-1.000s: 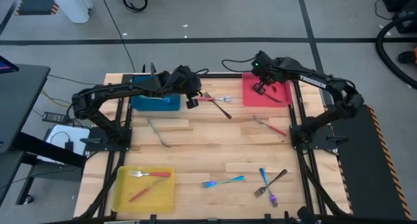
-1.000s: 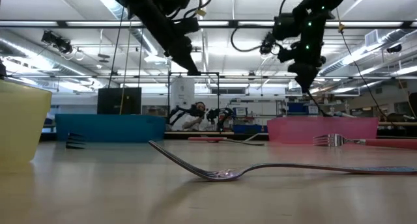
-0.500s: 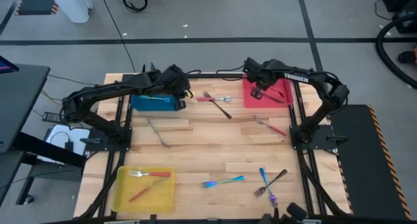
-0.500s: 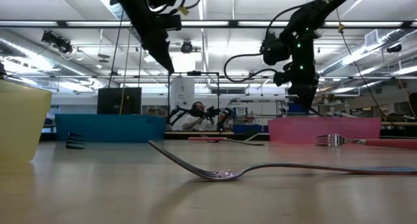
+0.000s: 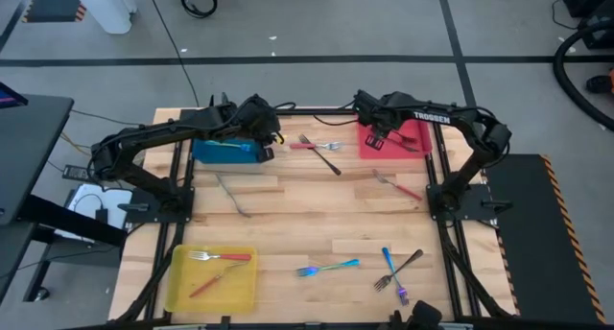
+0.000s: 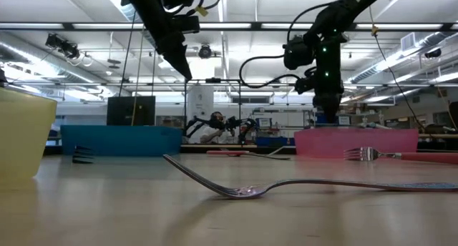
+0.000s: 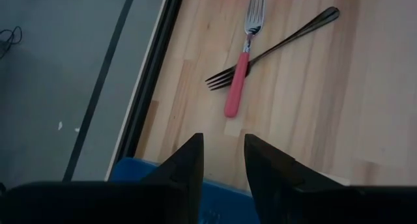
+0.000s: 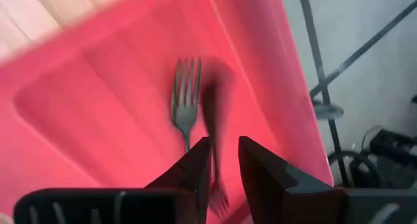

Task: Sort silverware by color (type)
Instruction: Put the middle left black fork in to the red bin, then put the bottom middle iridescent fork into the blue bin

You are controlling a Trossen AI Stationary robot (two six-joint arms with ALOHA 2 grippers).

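Two arms mid-sort | right gripper (image 8: 221, 160) over red tray (image 5: 414, 143), jaws parted above dark fork (image 8: 186, 107) | left gripper (image 7: 223, 160) released, empty, above blue tray (image 5: 225, 152) | next: crossed forks (image 5: 321, 150) on counter (image 5: 307, 220)

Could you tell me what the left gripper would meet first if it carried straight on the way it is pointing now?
Probably the red-handled fork lying crossed with the dark fork on the table, ahead of the left gripper; depth is unclear, so it might touch bare wood first.

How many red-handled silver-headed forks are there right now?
4 red-handled forks: two in the flat yellow tray, one crossing a dark metal fork, one beside the flat red tray. Others may be hidden.
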